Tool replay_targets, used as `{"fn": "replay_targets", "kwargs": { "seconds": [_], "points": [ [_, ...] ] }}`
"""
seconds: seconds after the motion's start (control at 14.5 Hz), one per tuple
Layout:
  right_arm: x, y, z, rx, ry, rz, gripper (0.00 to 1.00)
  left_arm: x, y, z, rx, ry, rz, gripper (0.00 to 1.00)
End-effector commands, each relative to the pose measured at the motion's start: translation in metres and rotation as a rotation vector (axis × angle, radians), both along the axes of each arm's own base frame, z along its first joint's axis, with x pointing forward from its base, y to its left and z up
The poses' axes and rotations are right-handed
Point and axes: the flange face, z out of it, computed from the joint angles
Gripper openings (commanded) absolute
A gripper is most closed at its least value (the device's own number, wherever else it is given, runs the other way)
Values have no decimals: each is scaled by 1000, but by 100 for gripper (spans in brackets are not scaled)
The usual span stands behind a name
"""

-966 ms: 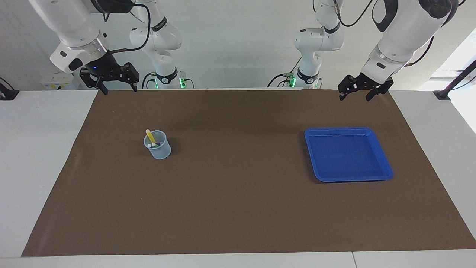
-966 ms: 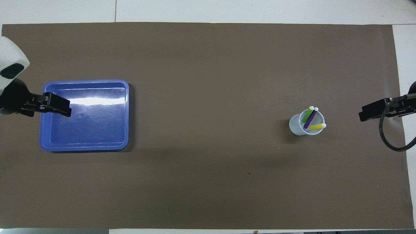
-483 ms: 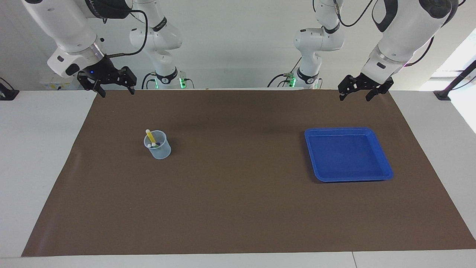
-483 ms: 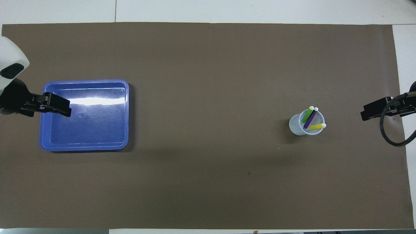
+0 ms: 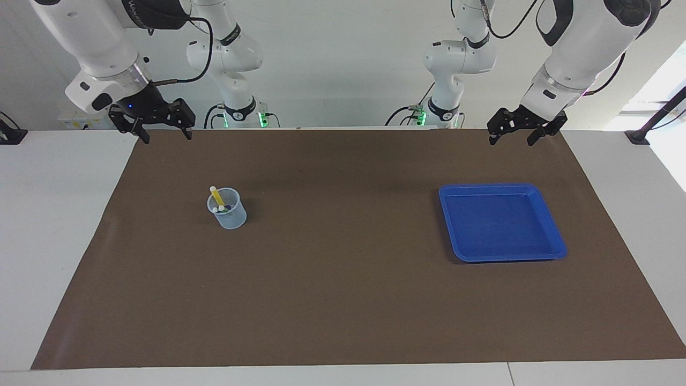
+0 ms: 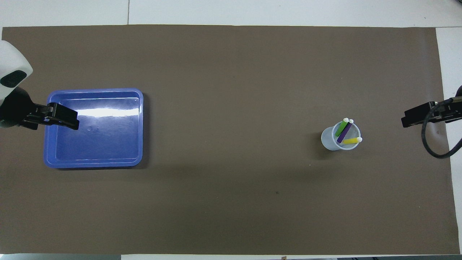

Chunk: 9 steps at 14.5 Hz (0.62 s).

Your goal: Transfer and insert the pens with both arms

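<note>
**All three pens stand in the cup, both grippers raised**

The yellow pen (image 6: 351, 141), purple pen (image 6: 345, 131) and green pen (image 6: 340, 128) lean in the clear cup (image 5: 229, 214), well apart from the empty blue tray (image 5: 501, 222). The right gripper (image 5: 158, 124) hangs jaws apart over the mat edge nearest the cup; the left gripper (image 5: 517, 127) waits, jaws apart. Judged best: descend vertically, pinch one pen high, avoid tipping the cup.

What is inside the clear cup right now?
The clear cup holds three pens: green pen, purple pen and yellow pen, pale tips up. Their lower ends are hard to make out through the wall.
</note>
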Motion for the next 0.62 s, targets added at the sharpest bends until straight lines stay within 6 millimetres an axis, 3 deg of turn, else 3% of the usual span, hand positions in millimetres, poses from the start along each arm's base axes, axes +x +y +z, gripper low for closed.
{"fn": "replay_targets", "kwargs": {
  "seconds": [0.0, 0.21, 0.55],
  "points": [
    [-5, 5, 15, -20, -40, -2, 100, -2, 1, 4, 7, -19, 14, 100],
    [-5, 6, 19, -21, -57, -1, 100, -2, 1, 4, 7, -19, 14, 100],
    [7, 6, 5, -31, -39, -17, 100, -2, 1, 4, 7, -19, 14, 100]
  ]
}}
